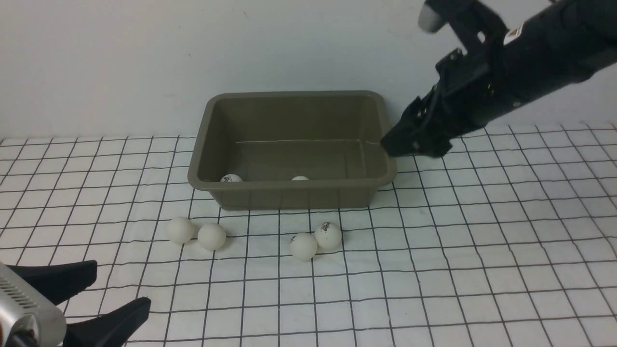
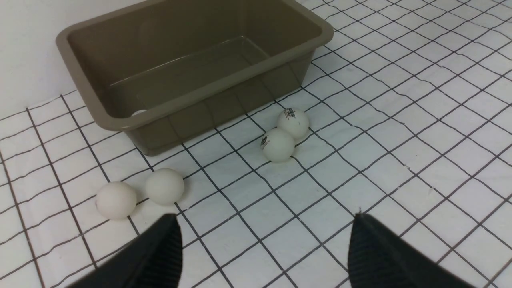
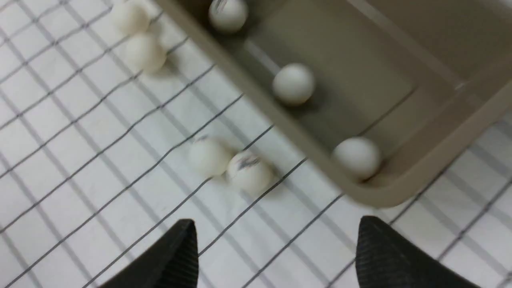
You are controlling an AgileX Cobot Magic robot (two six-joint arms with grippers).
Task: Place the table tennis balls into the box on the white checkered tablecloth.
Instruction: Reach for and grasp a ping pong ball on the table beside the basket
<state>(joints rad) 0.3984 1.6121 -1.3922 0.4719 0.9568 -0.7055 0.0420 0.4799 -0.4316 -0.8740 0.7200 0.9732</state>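
The olive-grey box [image 1: 289, 195] stands on the white checkered tablecloth [image 1: 482, 241] near the wall. Three table tennis balls lie inside along its near wall [image 3: 228, 14] [image 3: 293, 83] [image 3: 357, 157]. In front of the box one pair of balls [image 1: 180, 230] [image 1: 211, 236] lies to the left. A second pair [image 1: 303, 246] [image 1: 328, 235], with dark logos, lies nearer the middle. My right gripper [image 1: 397, 144] hangs open and empty just outside the box's right rim. My left gripper [image 1: 120, 284] is open and empty high over the cloth, short of the left pair [image 2: 116, 200] [image 2: 165, 186].
A plain white wall [image 1: 144, 58] rises directly behind the box. The right arm's black body [image 1: 530, 48] reaches in from the upper right above the cloth.
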